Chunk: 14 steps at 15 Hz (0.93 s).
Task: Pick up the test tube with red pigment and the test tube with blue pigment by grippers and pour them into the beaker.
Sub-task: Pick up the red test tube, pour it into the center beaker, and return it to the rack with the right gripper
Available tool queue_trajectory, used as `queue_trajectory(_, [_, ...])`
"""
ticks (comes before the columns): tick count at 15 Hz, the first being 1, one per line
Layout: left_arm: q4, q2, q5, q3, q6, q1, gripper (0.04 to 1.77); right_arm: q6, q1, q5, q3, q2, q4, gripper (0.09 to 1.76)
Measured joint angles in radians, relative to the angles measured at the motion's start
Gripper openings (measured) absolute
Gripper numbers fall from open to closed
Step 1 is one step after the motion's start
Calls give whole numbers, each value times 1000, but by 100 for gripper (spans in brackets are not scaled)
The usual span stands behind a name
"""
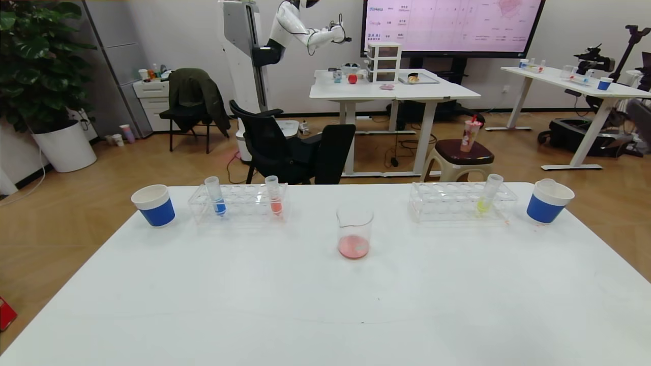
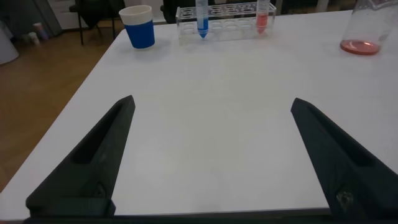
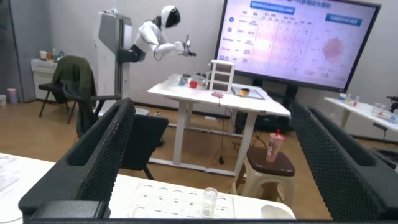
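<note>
3 racked tubes (image 1: 217, 196), blue, red-orange (image 1: 274, 195) and yellow-green.

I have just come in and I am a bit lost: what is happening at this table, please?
Nothing is being handled at the moment. The blue test tube and the red test tube stand in a clear rack. The beaker already holds some reddish liquid. The left gripper hovers open over the table; the right gripper is open too.

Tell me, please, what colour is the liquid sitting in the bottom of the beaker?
Pinkish red; the beaker shows it best in the head view.
</note>
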Motion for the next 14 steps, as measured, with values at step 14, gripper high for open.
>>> queue_trajectory(14, [0, 0, 0, 0, 0, 0, 175, -64, 85, -29, 312, -1144, 883, 174])
